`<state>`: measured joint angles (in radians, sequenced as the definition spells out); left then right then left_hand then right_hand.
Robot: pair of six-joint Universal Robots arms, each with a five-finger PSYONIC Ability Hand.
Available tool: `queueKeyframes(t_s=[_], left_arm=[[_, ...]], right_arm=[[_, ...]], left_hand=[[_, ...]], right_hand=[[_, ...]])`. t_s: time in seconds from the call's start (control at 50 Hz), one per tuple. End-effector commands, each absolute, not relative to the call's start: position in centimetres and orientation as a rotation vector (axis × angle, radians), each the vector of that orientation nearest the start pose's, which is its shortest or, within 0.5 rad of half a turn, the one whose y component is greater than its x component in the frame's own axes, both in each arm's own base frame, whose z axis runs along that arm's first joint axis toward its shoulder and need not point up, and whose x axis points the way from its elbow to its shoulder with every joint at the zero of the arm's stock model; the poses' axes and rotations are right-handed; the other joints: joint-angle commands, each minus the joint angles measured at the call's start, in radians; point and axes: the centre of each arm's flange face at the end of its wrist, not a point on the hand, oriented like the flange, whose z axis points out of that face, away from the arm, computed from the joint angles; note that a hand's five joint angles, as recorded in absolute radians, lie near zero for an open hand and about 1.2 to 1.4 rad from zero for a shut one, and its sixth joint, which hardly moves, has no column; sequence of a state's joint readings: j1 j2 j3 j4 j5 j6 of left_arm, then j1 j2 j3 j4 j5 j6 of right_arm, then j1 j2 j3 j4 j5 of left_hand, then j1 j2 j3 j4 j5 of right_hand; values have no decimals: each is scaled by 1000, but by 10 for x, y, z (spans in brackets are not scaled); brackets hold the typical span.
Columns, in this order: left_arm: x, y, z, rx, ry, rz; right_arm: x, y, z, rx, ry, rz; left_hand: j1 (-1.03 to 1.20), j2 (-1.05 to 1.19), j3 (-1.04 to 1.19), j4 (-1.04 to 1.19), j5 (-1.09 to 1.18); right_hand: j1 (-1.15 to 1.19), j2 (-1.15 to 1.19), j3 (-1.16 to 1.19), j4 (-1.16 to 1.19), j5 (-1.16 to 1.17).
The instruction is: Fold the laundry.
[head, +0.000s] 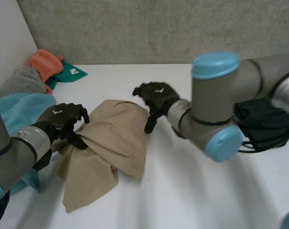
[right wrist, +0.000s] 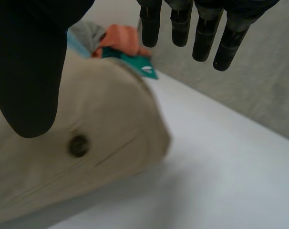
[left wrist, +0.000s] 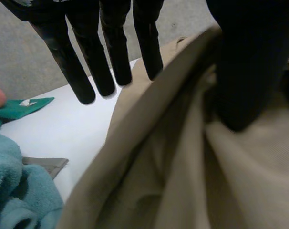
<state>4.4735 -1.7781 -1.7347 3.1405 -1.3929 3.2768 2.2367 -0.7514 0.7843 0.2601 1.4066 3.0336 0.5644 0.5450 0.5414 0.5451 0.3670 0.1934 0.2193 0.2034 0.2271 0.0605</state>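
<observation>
Laundry first: the tan cloth [head: 111, 148] lies crumpled in the middle of the white tabletop [head: 192, 191], between my two hands. My left hand [head: 62, 121] is at the cloth's left edge, where the fabric bunches into creases that run out from my grip. Seen from my left wrist, a ridge of the cloth rises into the gap between my thumb [left wrist: 244, 71] and my straight fingers [left wrist: 87, 67]. The thumb is pushed into a fold, pinching the fabric against the hand, while the fingertips reach out over bare tabletop. My right hand [head: 156, 95] is at the cloth's far right corner, spread and relaxed, holding nothing. From my right wrist, it points out over the white surface and hangs over a rounded tan fold, where a small dark round spot [right wrist: 78, 145] shows on the fabric. I cannot tell whether this hand touches the cloth. To my left a teal towel [head: 20, 107] lies just beside the left hand, with a grey cloth [head: 20, 83], an orange cloth [head: 45, 62] and a green cloth [head: 70, 74] farther back by the wall. On my right, beyond my right arm [head: 216, 105], a black garment [head: 263, 124] lies on the tabletop, well apart from the tan cloth.
</observation>
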Motion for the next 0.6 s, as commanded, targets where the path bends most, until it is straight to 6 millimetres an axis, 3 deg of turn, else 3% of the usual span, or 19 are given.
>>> queueKeyframes(t_s=[0.02, 0.04, 0.08, 0.16, 0.18, 0.2, 0.24, 0.26, 0.32, 0.34, 0.42, 0.5, 0.6], left_arm=[[-215, -256, 198, 685, 2697, -1856], [-216, -256, 198, 687, 2698, -1856], [-216, -256, 200, 693, 2694, -1861], [-220, -253, 216, 746, 2628, -1913], [-221, -252, 226, 764, 2590, -1949], [-223, -247, 247, 794, 2503, -2034], [-224, -241, 272, 807, 2405, -2136], [-224, -235, 297, 799, 2312, -2243], [-222, -222, 335, 768, 2165, -2408], [-219, -210, 358, 736, 2075, -2508], [-207, -180, 407, 638, 1871, -2731], [-199, -159, 434, 573, 1740, -2861], [-196, -148, 439, 564, 1705, -2887]], right_arm=[[415, -242, 153, -1023, 2056, -1351], [416, -240, 151, -1027, 2064, -1342], [415, -240, 151, -1032, 2073, -1336], [411, -243, 196, -1008, 2021, -1444], [404, -243, 236, -979, 1959, -1541], [397, -246, 258, -956, 1926, -1601], [381, -251, 296, -937, 1867, -1711], [362, -256, 326, -945, 1836, -1823], [340, -252, 361, -1004, 1801, -1957], [331, -242, 379, -1050, 1779, -2012], [312, -219, 415, -1090, 1721, -2117], [297, -199, 442, -1075, 1663, -2180], [284, -194, 447, -1080, 1709, -2165]], left_hand=[[685, 704, 708, 704, 708], [830, 850, 853, 850, 853], [832, 851, 855, 851, 855], [832, 851, 855, 851, 855], [832, 851, 855, 851, 855], [832, 851, 855, 851, 855], [832, 851, 855, 851, 855], [832, 851, 855, 851, 855], [832, 851, 855, 851, 855], [832, 851, 855, 851, 855], [832, 851, 855, 851, 855], [832, 851, 855, 851, 855], [832, 851, 855, 851, 855]], right_hand=[[320, 294, 310, 286, 278], [585, 559, 575, 551, 543], [1200, 1174, 1190, 1166, 1158], [1203, 1177, 1193, 1169, 1161], [1203, 1177, 1193, 1169, 1161], [1203, 1177, 1193, 1169, 1161], [1203, 1177, 1193, 1169, 1161], [1203, 1177, 1193, 1169, 1161], [1203, 1177, 1193, 1169, 1161], [1203, 1177, 1193, 1169, 1161], [1203, 1177, 1193, 1169, 1161], [1203, 1177, 1193, 1169, 1161], [1203, 1177, 1193, 1169, 1161]])
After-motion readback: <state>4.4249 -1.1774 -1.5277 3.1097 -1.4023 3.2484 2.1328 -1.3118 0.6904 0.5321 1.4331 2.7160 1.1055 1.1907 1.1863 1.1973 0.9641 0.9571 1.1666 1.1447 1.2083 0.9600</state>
